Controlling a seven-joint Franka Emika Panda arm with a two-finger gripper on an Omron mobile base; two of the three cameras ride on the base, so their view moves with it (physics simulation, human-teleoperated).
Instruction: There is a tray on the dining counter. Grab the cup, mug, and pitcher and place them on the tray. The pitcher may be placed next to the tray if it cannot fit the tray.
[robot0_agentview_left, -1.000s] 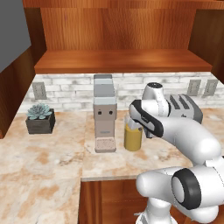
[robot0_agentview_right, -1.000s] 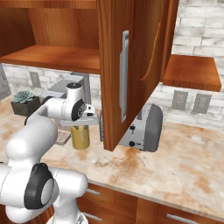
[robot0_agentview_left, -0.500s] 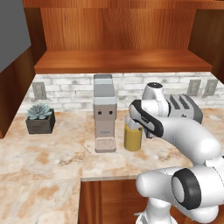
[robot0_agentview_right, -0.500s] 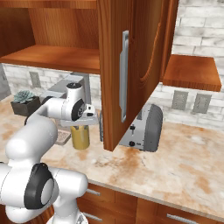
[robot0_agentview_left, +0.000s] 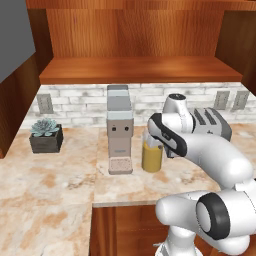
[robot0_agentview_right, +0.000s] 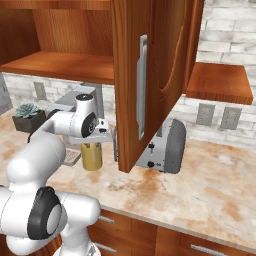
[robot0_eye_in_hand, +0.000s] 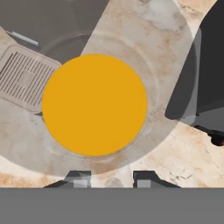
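Note:
The pitcher, a clear glass cylinder of amber liquid, stands on the marbled counter just right of the coffee machine. In the right base view the pitcher sits under my hand. My gripper comes down on its top from above. From the hand camera the pitcher is a round orange disc inside a wide glass ring. My gripper is narrowly shut on a small pale part of the pitcher's near rim. The tray, cup and mug are out of view.
A grey coffee machine with a drip grate stands left of the pitcher. A toaster sits to its right. An open wooden cabinet door hangs close by. A potted succulent is at far left.

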